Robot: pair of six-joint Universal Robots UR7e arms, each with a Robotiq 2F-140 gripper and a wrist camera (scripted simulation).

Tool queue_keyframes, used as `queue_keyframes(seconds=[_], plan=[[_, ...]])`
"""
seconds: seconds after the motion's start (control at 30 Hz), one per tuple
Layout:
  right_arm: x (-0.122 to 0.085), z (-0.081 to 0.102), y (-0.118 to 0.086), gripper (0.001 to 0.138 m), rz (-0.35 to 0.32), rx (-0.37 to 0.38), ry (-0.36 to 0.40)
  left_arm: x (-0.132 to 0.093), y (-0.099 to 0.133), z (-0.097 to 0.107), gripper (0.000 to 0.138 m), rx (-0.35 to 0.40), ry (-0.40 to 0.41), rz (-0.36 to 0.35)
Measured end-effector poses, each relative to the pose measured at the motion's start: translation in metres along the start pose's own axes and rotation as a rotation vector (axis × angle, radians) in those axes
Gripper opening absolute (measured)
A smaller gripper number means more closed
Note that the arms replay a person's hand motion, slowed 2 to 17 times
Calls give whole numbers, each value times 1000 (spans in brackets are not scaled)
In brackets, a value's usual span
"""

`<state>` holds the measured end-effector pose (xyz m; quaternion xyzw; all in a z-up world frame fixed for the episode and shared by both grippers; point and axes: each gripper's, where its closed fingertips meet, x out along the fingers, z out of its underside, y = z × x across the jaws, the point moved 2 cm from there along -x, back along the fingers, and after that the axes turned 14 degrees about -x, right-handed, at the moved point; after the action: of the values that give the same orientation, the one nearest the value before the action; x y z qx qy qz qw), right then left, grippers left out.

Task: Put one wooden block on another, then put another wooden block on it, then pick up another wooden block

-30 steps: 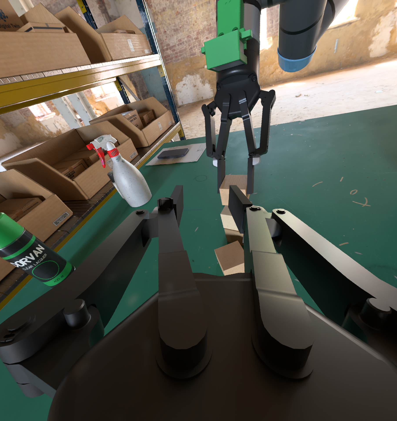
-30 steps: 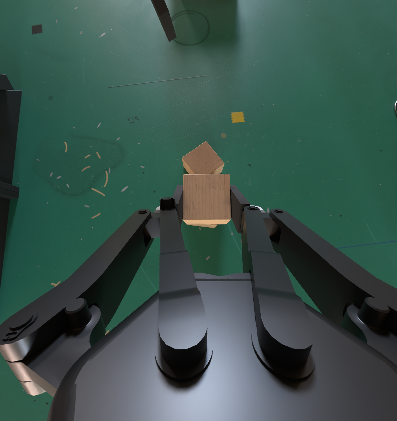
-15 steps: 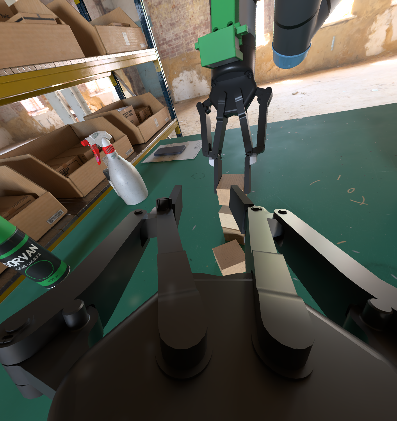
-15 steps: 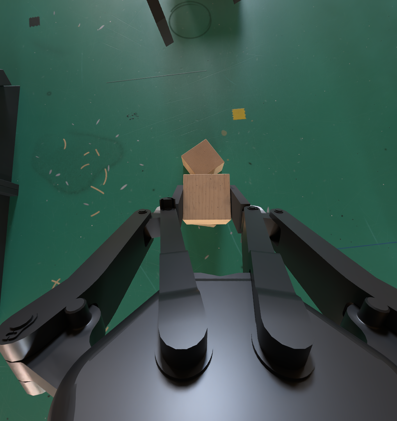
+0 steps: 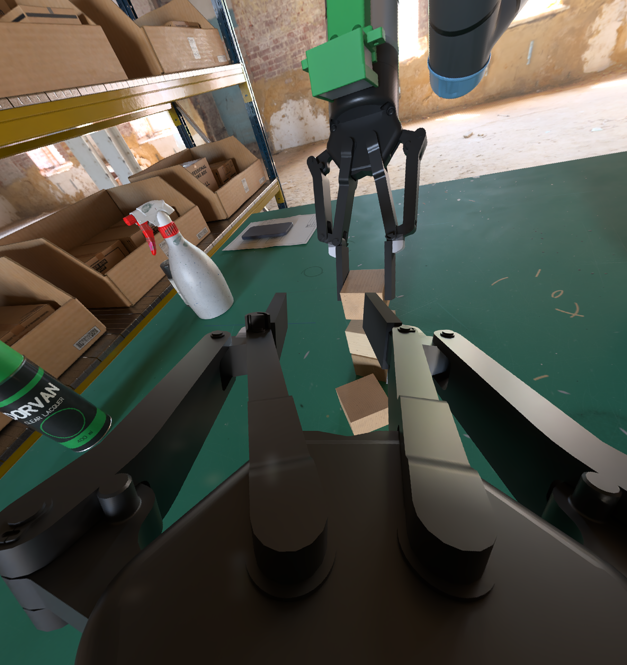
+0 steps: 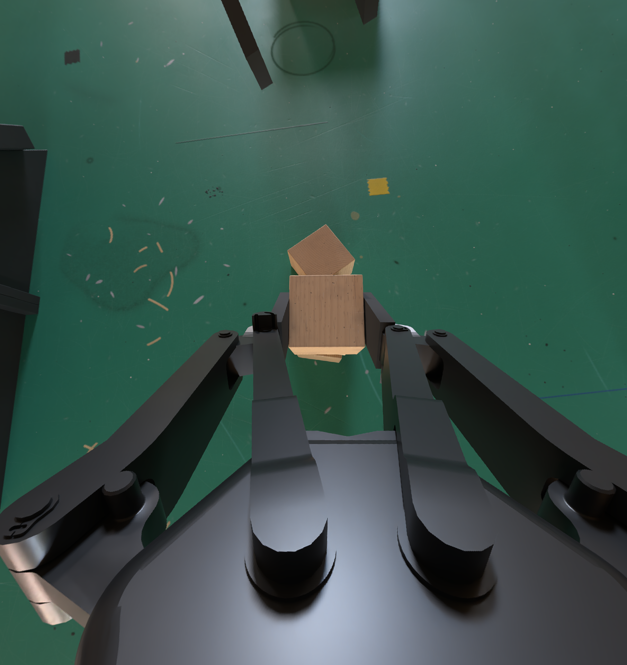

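Three wooden blocks form a stack on the green table [image 5: 520,252]. My right gripper [image 5: 365,284] comes straight down and is shut on the top block [image 5: 362,288], which sits on the middle block [image 5: 357,342]. In the right wrist view the top block [image 6: 325,311] fills the gap between my right gripper's [image 6: 326,306] pads and hides most of the stack. A fourth block [image 5: 364,406] lies loose and turned beside the stack's base; it also shows in the right wrist view [image 6: 321,252]. My left gripper [image 5: 326,302] is open and empty, low in front of the stack.
A white spray bottle [image 5: 193,277] and a green spray can [image 5: 42,406] stand at the table's left edge. Shelves with cardboard boxes [image 5: 99,252] lie beyond. A sheet of paper with a dark flat device [image 5: 268,230] lies at the back. A dark bulky shape [image 6: 6,288] is at the left.
My left gripper has shifted slightly, so its fingertips sit lower in the right wrist view. My right gripper stays shut on the top block at the stack.
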<state>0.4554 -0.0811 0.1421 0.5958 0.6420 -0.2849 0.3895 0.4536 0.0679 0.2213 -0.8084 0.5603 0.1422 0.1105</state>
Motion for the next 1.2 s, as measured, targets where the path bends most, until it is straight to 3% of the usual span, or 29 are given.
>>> queue_keyframes(seconds=[0.6, 1.2], plan=[[4, 5, -1, 51, -5, -19, -7, 6, 2, -1, 61, -1, -5, -1], [7, 5, -1, 51, 0, -19, -7, 16, 6, 5, 85, 18, -58, -5]])
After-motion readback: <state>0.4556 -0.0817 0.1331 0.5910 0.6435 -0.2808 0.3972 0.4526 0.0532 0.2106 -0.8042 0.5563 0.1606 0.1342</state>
